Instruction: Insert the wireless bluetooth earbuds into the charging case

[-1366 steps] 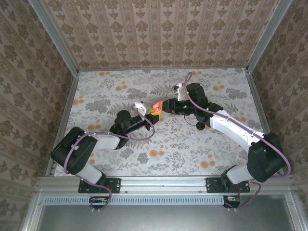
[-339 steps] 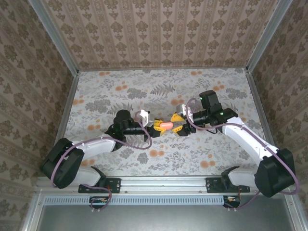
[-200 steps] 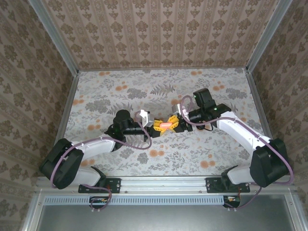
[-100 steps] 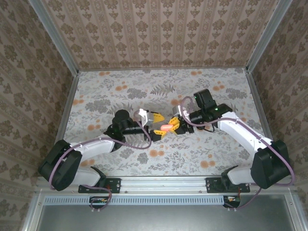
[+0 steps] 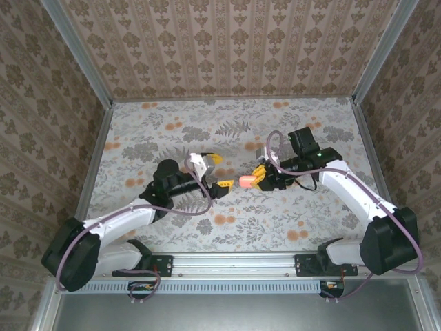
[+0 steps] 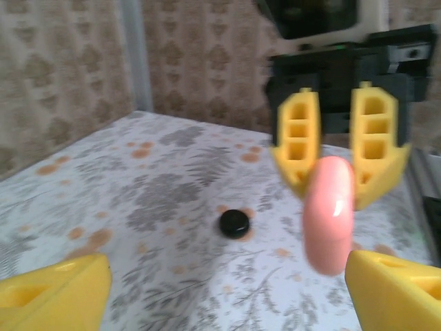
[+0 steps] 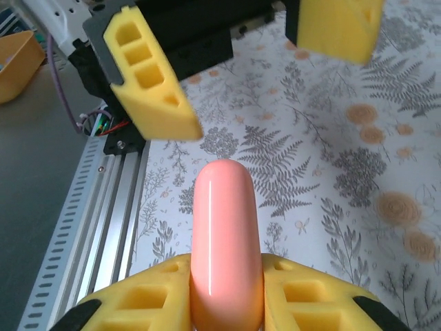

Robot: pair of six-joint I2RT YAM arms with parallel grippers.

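**A:** What's lying about on that table [image 5: 158,131]?

**B:** Not much from where I stand. A round black disc [image 6: 235,223] sits on the flowered surface. In the left wrist view it is at nine o'clock from the charging case [image 6: 329,214], down on the table and apart from it. Patterned walls [image 5: 234,48] close in three sides, and an aluminium rail [image 5: 234,262] runs along the six o'clock edge.

**A:** And the case itself?

**B:** It's up off the table near the middle, a smooth salmon-pink slab seen edge-on. The right gripper [image 5: 256,178] has it pinched between its yellow fingers [image 7: 151,296], which are set narrow. The free end sticks out toward nine o'clock.

**A:** Anything in its way?

**B:** The left gripper [image 5: 224,172] faces it head-on from the nine o'clock side, near but not touching. Its fingers [image 6: 55,296] are spread wide, one toward twelve and one toward six, and hold nothing.

**A:** How are the arms set?

**B:** The left arm stretches low from its base at seven o'clock, slanting toward the centre. The right arm climbs from its base at five o'clock toward one, bends, and its wrist points back toward nine.
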